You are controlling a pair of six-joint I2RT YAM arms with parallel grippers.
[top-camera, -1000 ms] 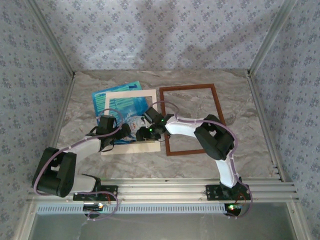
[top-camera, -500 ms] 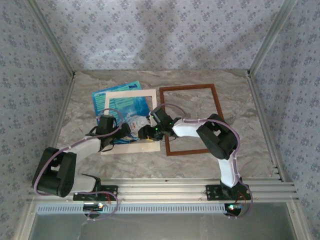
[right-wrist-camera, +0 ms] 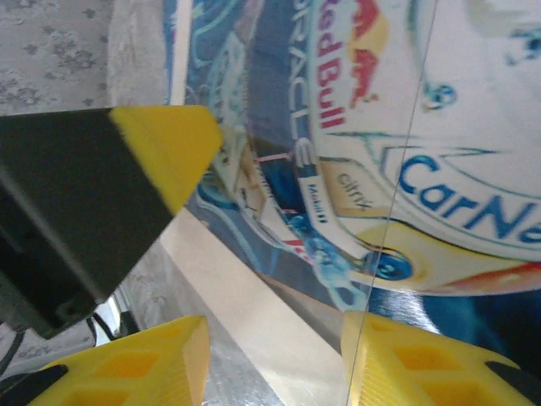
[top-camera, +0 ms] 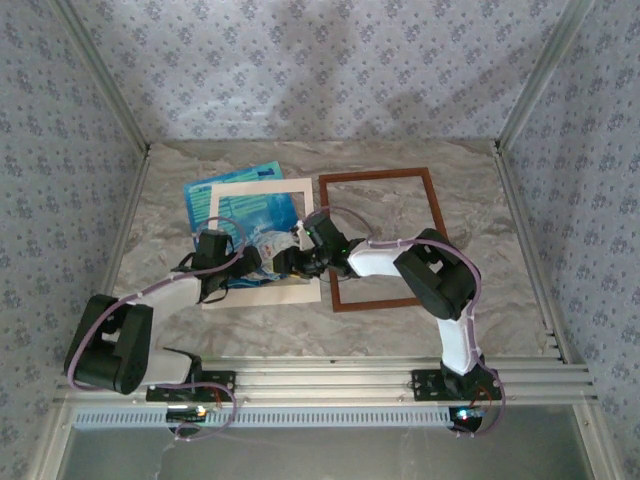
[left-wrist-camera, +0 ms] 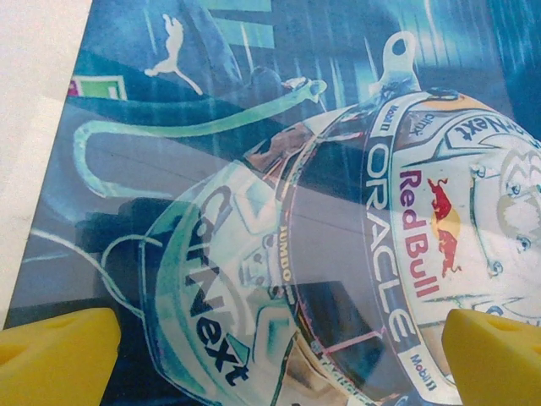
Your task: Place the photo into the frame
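Observation:
The photo [top-camera: 250, 212], blue-teal with a white helmet, lies left of centre under a cream mat [top-camera: 309, 210] and shows through the mat's window. The reddish-brown frame [top-camera: 380, 176] lies flat to its right with bare table inside. My left gripper [top-camera: 258, 265] hovers low over the helmet print [left-wrist-camera: 254, 127], and its fingers [left-wrist-camera: 51, 355] are wide open on nothing. My right gripper [top-camera: 288, 262] faces it at the mat's lower right corner. In the right wrist view this gripper [right-wrist-camera: 272, 347] is open over the mat's strip [right-wrist-camera: 245, 288], with the photo [right-wrist-camera: 439, 101] beyond.
A thin clear edge [right-wrist-camera: 397, 194], like a transparent sheet, runs across the photo beside my right finger. The left gripper's yellow-tipped finger [right-wrist-camera: 165, 144] is close in front of the right gripper. Patterned walls and metal rails [top-camera: 520, 100] enclose the marbled table [top-camera: 480, 300].
My right gripper has risen slightly over the mat's lower edge, and its jaws have narrowed a little. The left arm has stayed put.

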